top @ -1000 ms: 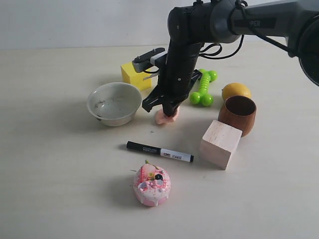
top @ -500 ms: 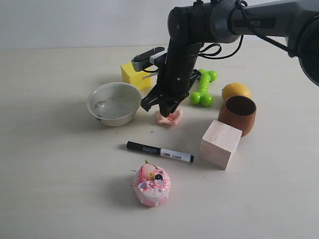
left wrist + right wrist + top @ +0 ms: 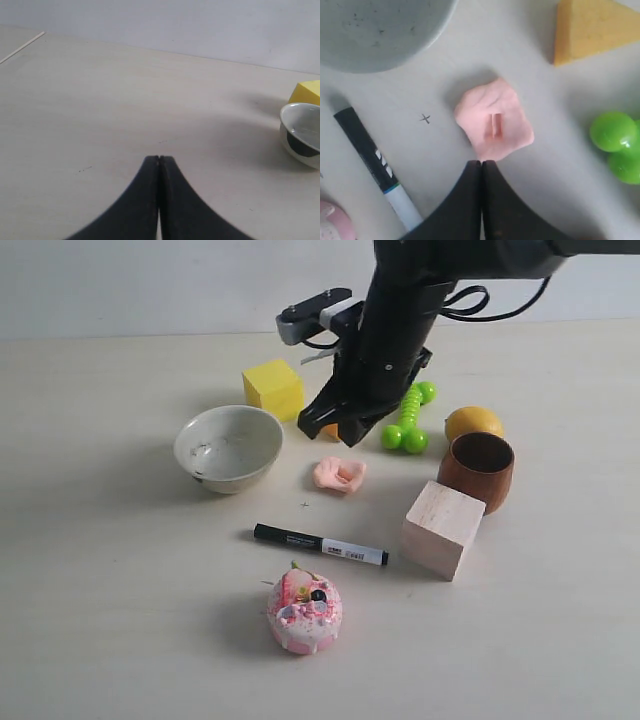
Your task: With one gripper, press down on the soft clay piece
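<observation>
The soft clay piece [image 3: 340,475] lies flat on the table, salmon pink, with a narrow dent pressed into its middle [image 3: 494,125]. My right gripper [image 3: 347,437] hangs shut in the air above and behind it, clear of the clay; in the right wrist view its closed tips [image 3: 481,162] sit just short of the clay's edge. My left gripper [image 3: 159,158] is shut and empty over bare table, far off to the left; it does not show in the exterior view.
A white bowl [image 3: 229,447] stands left of the clay, a black-and-white marker [image 3: 320,544] in front of it. An orange wedge [image 3: 592,27], yellow cube [image 3: 272,388], green dumbbell toy [image 3: 406,418], lemon [image 3: 474,422], wooden cup [image 3: 478,471], wooden block [image 3: 443,528] and pink cake toy [image 3: 303,610] surround it.
My right gripper has lifted off the clay and moved up and back. The clay stays on the table, now fully visible with a dent in it.
</observation>
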`<state>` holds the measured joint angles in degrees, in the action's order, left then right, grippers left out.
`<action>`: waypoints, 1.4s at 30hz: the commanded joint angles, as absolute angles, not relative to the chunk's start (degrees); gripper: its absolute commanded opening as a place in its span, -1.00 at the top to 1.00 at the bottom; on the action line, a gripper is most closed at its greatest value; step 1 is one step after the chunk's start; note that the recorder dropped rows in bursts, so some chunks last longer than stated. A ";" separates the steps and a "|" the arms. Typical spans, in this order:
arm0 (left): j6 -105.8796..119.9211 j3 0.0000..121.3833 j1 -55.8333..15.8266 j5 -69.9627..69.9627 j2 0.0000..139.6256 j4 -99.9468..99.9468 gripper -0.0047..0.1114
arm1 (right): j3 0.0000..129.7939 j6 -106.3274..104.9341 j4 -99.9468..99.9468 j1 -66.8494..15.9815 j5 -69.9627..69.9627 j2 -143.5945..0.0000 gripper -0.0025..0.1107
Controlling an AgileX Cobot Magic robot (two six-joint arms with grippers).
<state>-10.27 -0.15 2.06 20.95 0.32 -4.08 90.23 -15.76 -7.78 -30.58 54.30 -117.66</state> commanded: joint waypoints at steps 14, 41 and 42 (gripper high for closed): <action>-10.15 0.00 1.73 20.48 0.00 -4.28 0.92 | 57.77 -12.15 -21.96 -29.31 27.01 -78.70 0.96; -10.15 0.00 1.73 20.48 0.00 -4.28 0.92 | 53.11 -12.17 -14.38 -10.41 24.14 -50.50 0.96; -10.15 0.00 1.73 20.48 0.00 -4.28 0.92 | 51.37 -12.17 -14.38 -6.95 24.26 -48.00 0.96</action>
